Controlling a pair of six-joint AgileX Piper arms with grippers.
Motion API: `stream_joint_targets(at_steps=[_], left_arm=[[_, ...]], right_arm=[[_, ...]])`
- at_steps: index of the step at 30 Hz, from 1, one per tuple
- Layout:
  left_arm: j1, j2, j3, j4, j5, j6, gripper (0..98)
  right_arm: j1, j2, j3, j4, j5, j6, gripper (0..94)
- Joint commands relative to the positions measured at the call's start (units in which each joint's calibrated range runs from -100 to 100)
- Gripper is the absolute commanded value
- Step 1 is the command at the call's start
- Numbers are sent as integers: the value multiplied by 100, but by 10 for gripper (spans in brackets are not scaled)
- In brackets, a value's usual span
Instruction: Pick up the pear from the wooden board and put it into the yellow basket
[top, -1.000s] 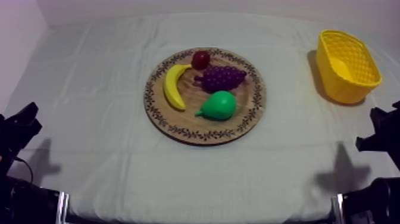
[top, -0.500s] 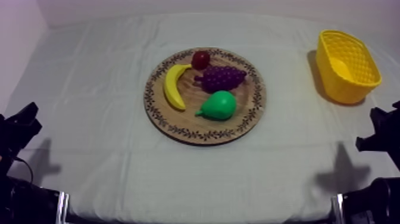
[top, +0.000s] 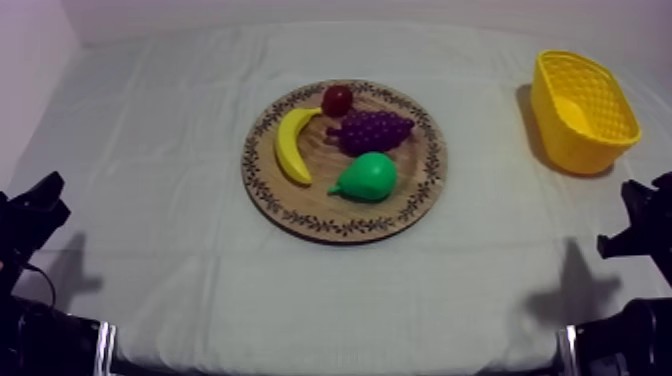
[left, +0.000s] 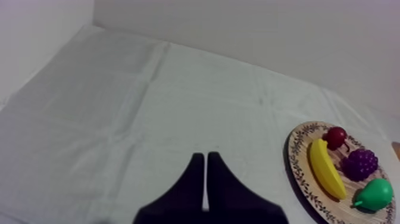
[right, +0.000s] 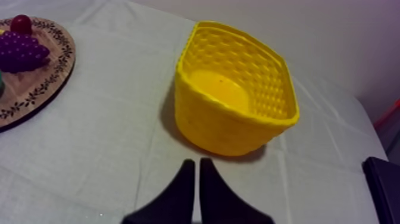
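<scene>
Two closed wedges, left end effector (left: 206, 156), right end effector (right: 197, 161) (nothing held), pear (top: 368, 177) well apart on wooden board (top: 310, 206)

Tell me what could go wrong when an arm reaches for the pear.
The green pear lies close to the purple bunch of grapes and the yellow banana; a grasp might knock them. The yellow basket stands apart from the round wooden board; a weak grip might drop the pear midway.
</scene>
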Motion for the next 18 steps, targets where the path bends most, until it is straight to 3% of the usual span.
stream_joint_targets(at_steps=[1,12,18], left_arm=[[-1,0,5,1,-1,1,1],[-1,0,5,1,-1,1,1],[-1,0,5,1,-1,1,1]], right_arm=[[-10,-1,8,-19,-2,-58,5],[-33,-1,-4,230,-212,-655,4],[67,487,-380,215,-648,-709,3]])
